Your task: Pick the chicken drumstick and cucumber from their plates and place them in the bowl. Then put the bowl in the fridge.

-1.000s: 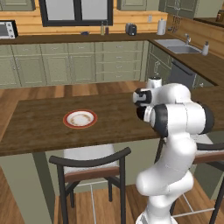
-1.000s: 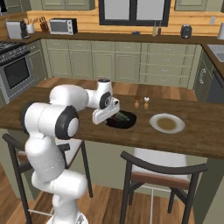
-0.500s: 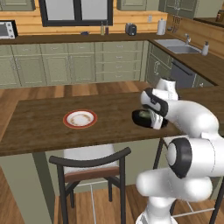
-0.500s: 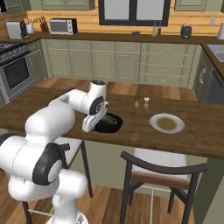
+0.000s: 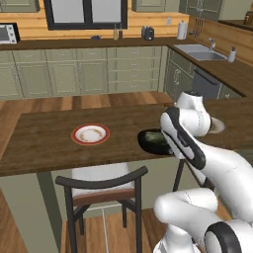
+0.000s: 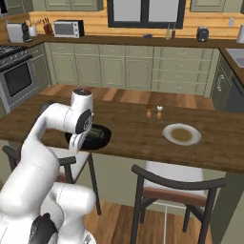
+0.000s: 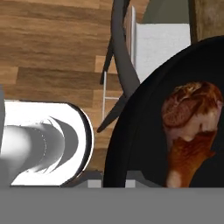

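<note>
The black bowl [image 5: 150,142] is at the front edge of the wooden island, and my gripper [image 6: 76,143] is shut on its rim. In the hand view the bowl [image 7: 144,131] is seen from close by, with the reddish-brown chicken drumstick [image 7: 190,131] lying inside it. A dull green piece, the cucumber [image 6: 97,133], lies in the bowl [image 6: 102,139]. The red-rimmed plate [image 5: 90,134] sits empty to the bowl's left. The cream plate [image 6: 181,134] lies to its right, and my arm partly hides that plate [image 5: 216,127] in the left base view. The fridge is out of view.
Two small shakers [image 6: 153,112] stand on the island behind the cream plate. Dark-framed chairs [image 5: 101,190] [image 6: 178,188] are tucked under the island's front edge, one right below the bowl [image 7: 120,57]. Green cabinets, a sink [image 5: 202,53] and a stove [image 6: 14,71] line the walls.
My arm has swung and drawn the bowl across the island toward its front edge, away from the cream plate. Both plates and the cameras have stayed put.
</note>
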Controlling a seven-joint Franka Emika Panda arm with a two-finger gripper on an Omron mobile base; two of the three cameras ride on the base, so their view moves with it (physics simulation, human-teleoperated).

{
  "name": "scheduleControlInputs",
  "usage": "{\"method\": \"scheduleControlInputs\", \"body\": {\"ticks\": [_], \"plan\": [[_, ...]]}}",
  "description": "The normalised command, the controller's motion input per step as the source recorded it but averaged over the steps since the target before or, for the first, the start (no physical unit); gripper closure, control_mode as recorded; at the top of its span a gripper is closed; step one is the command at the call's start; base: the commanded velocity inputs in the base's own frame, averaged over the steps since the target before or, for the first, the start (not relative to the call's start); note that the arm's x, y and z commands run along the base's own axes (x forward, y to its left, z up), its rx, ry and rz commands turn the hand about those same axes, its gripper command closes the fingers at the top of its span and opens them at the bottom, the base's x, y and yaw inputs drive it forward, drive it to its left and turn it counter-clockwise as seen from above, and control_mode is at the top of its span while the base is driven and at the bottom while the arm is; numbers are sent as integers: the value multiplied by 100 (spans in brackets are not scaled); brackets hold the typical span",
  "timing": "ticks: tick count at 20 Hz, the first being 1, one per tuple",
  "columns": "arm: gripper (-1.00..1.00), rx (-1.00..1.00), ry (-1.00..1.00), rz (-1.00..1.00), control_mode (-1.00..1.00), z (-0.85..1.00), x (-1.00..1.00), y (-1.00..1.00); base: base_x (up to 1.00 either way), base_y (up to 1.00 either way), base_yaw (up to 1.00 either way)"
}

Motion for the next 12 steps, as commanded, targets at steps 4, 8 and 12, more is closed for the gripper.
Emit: {"method": "scheduleControlInputs", "body": {"ticks": [4,8,12], "plan": [[100,0,-26,8,-100,10,-88,49,0,0,0],[100,0,-11,5,-100,0,-59,35,0,0,0],[100,0,0,0,-100,0,-1,4,0,0,0]]}}
